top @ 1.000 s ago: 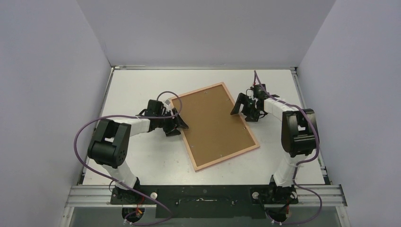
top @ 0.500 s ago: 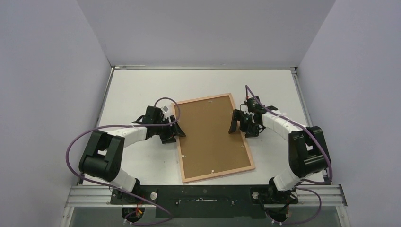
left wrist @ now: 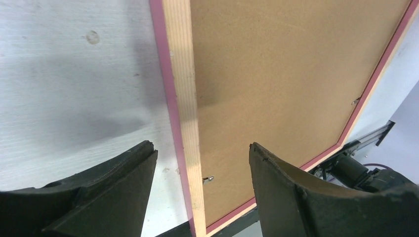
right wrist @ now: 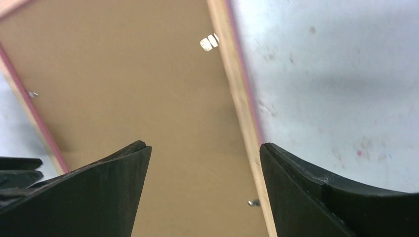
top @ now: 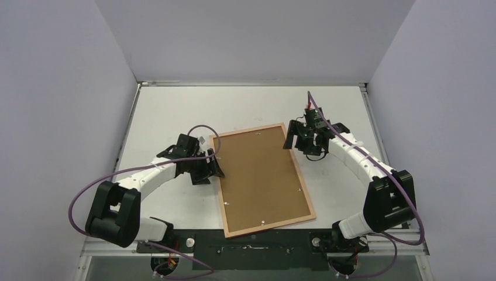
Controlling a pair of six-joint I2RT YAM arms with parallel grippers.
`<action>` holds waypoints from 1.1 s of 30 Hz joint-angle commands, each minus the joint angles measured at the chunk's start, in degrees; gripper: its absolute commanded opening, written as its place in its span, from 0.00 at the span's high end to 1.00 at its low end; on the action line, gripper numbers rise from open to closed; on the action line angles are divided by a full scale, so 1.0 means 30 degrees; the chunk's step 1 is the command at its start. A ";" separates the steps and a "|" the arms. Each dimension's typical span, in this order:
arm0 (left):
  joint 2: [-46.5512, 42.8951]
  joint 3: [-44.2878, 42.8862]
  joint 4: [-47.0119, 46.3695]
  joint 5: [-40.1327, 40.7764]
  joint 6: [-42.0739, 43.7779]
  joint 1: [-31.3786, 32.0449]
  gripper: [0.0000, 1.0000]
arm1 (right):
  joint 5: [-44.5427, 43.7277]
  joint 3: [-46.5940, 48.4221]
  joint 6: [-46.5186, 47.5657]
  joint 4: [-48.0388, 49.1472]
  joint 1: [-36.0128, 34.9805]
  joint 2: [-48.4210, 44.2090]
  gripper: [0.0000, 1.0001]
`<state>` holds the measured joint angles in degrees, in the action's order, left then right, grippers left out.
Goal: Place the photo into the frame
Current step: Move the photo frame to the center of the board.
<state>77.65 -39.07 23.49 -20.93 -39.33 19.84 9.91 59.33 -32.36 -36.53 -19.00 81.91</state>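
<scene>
Gaping, left gripper (left wrist: 200,146) and right gripper (right wrist: 202,145) straddle opposite edges of the frame (left wrist: 182,74).

The left arm (top: 147,172) and right arm (top: 357,157) are built of white tube links set between chunky black joint housings (top: 114,213). Behind the left end effector (top: 212,171) a purple cable (top: 202,125) loops off the wrist and runs back along the links. A matching purple cable (top: 309,100) rises behind the right end effector (top: 295,142). Both end effectors are black. Their fingers (left wrist: 99,197) are broad matte wedges that taper to blunt tips.
</scene>
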 commanded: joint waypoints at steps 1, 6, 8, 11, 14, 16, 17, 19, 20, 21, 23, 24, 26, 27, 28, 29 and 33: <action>0.0059 -0.1472 0.1176 0.1158 0.0932 -0.0635 0.33 | -0.1115 0.2729 -0.0646 0.1248 -0.1443 0.1523 0.19; 0.1515 -0.3635 0.0832 -0.0042 0.1906 -0.2988 0.32 | -0.1188 0.3601 -0.4976 0.4549 -0.3112 0.3673 0.30; 0.2839 -0.5112 0.0601 -0.0516 0.2382 -0.3902 0.32 | -0.1382 0.3406 -0.6832 0.6468 -0.3629 0.4450 0.33; 0.4786 -0.7421 0.0277 -0.0729 0.3082 -0.4476 0.32 | -0.1886 0.4205 -0.8790 0.7819 -0.4144 0.6004 0.35; 0.6902 -0.9457 -0.0204 -0.0958 0.3679 -0.4883 0.32 | -0.2544 0.5540 -0.9838 0.8041 -0.4507 0.7635 0.35; 0.8445 -1.0809 -0.0186 -0.1323 0.4151 -0.5064 0.32 | -0.3041 0.6475 -1.0505 0.7507 -0.4641 0.8795 0.35; 0.9104 -1.1452 -0.0279 -0.1506 0.4593 -0.5111 0.32 | -0.3128 0.6777 -1.0834 0.7467 -0.4661 0.9234 0.35; 1.0254 -1.2540 -0.0601 -0.1654 0.5253 -0.5143 0.32 | -0.3675 0.7128 -1.1527 0.7445 -0.4745 0.9873 0.36; 1.0755 -1.3126 -0.0758 -0.1848 0.5606 -0.5146 0.32 | -0.3962 0.7159 -1.1774 0.7748 -0.4747 1.0094 0.36; 1.1213 -1.3628 -0.0979 -0.2012 0.5841 -0.5147 0.32 | -0.4203 0.7174 -1.1974 0.8017 -0.4806 1.0294 0.36; 1.1974 -1.4660 -0.1441 -0.2702 0.6043 -0.5147 0.33 | -0.4566 0.7394 -1.2148 0.8350 -0.4827 1.0714 0.37; 1.2277 -1.5098 -0.1709 -0.3155 0.6042 -0.5147 0.33 | -0.4670 0.7595 -1.2182 0.8356 -0.4827 1.1009 0.38; 1.2874 -1.5861 -0.2243 -0.3918 0.5972 -0.5149 0.33 | -0.4754 0.7969 -1.2197 0.8549 -0.4803 1.1498 0.39; 1.3122 -1.6068 -0.2545 -0.4325 0.5883 -0.5147 0.33 | -0.4752 0.8147 -1.2188 0.8597 -0.4799 1.1762 0.39; 1.3384 -1.6266 -0.2788 -0.4632 0.5798 -0.5147 0.34 | -0.4657 0.8294 -1.2161 0.8731 -0.4750 1.1989 0.40; 1.3648 -1.6434 -0.2950 -0.4901 0.5726 -0.5147 0.34 | -0.4605 0.8506 -1.2128 0.8697 -0.4733 1.2248 0.40; 1.4682 -1.7031 -0.3209 -0.5837 0.5815 -0.5147 0.34 | -0.5177 0.8911 -1.1711 0.8566 -0.4717 1.2774 0.42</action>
<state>119.09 -86.74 18.11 -32.91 -23.22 4.75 -2.02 83.40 -67.83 -12.80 -33.08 118.98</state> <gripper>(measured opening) 0.660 0.588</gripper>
